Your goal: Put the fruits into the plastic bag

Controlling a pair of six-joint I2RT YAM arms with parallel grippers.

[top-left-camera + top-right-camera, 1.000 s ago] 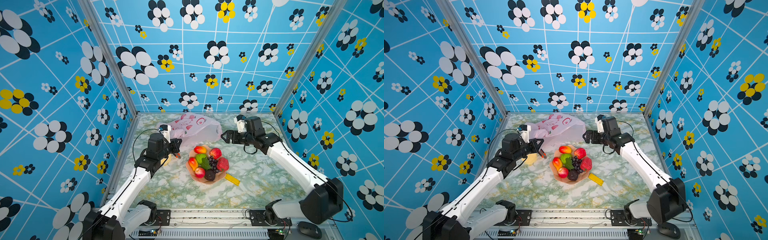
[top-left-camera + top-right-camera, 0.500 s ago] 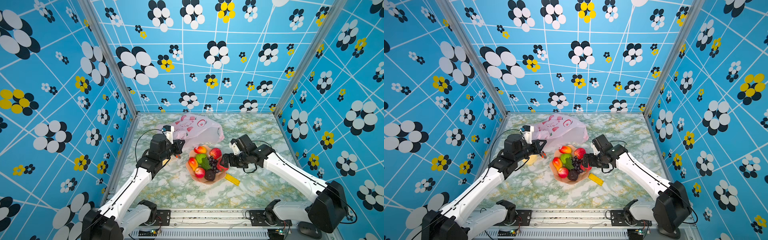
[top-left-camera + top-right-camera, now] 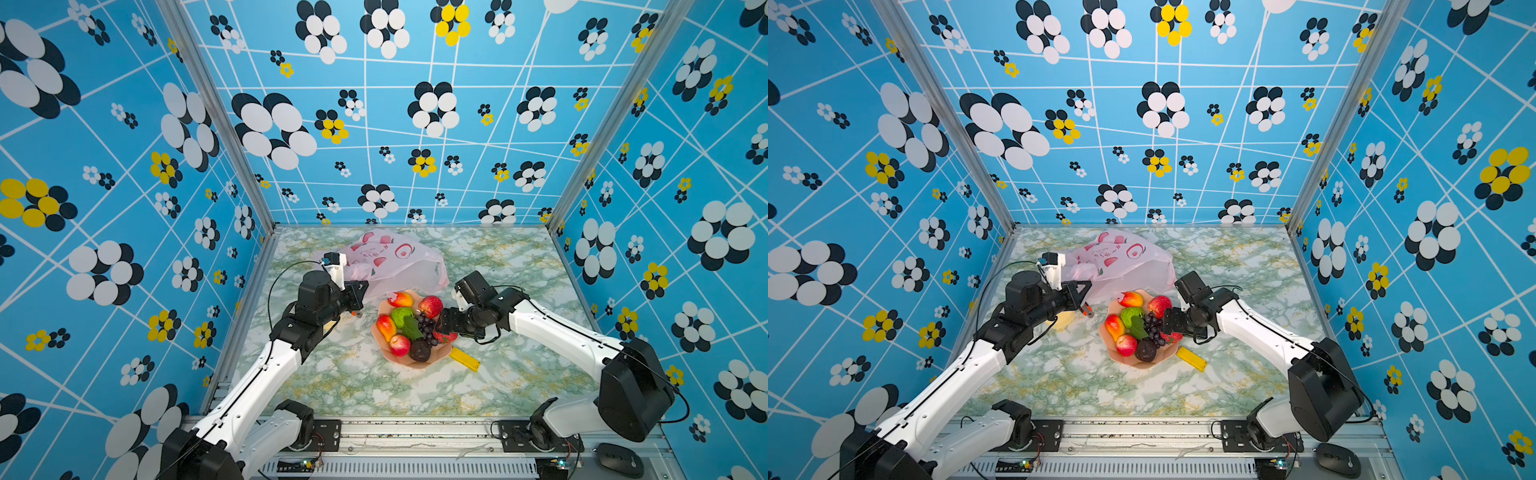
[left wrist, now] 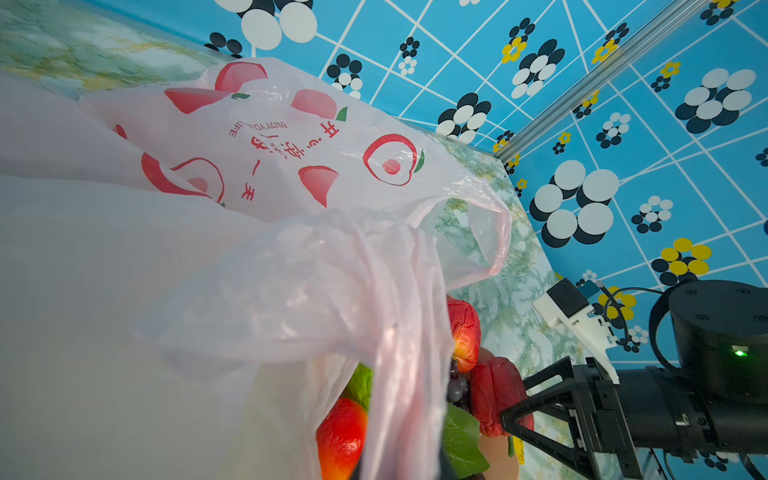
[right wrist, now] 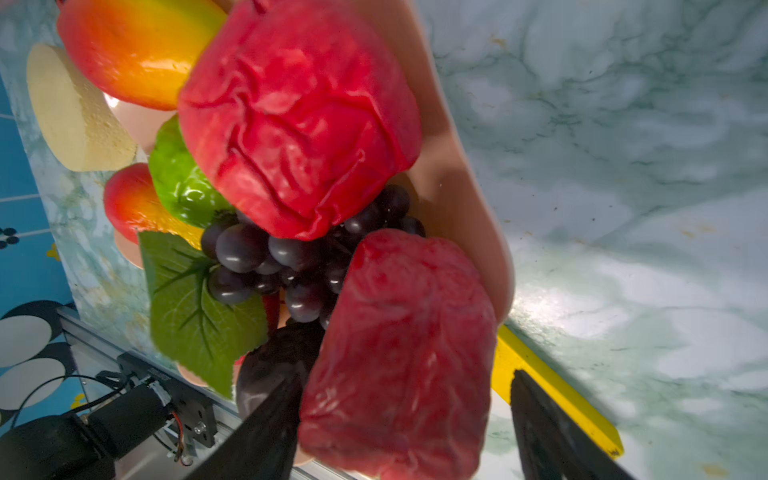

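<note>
Eight fruits point(image 3: 401, 316) are sitting heaped on the salmon-pink plate point(image 3: 419, 365) near the middle of the marbled table point(image 3: 353, 386); the plastic bag point(image 3: 395, 259) is lying just behind the plate, toward the back wall. Your left gripper point(image 3: 1084, 297) is pinching a gathered fold of the bag's near edge, jaws pressed together on the film, and is holding it raised beside the plate; in the left wrist view the film is draping across most of the picture. There you are looking at red print on the bag: "ENJOY YOUR LIFE" in a curve, upside down, with red Chinese characters beneath it and red heart and fruit shapes around it. Your right gripper point(image 5: 403, 378) is straddling the strawberry point(image 5: 399, 353) at the plate's right edge; its jaws are standing spread, one finger lying against the fruit, the other leaving a sliver of gap. The strawberry is resting on the plate and touching the dark grapes point(image 5: 291, 253); the wrinkled red apple point(image 5: 299, 120) is sitting just beyond them; the yellow block point(image 3: 465, 360) is lying against the plate's rim. A pale yellow lump point(image 3: 1064, 322) is lying beside your left arm.
</note>
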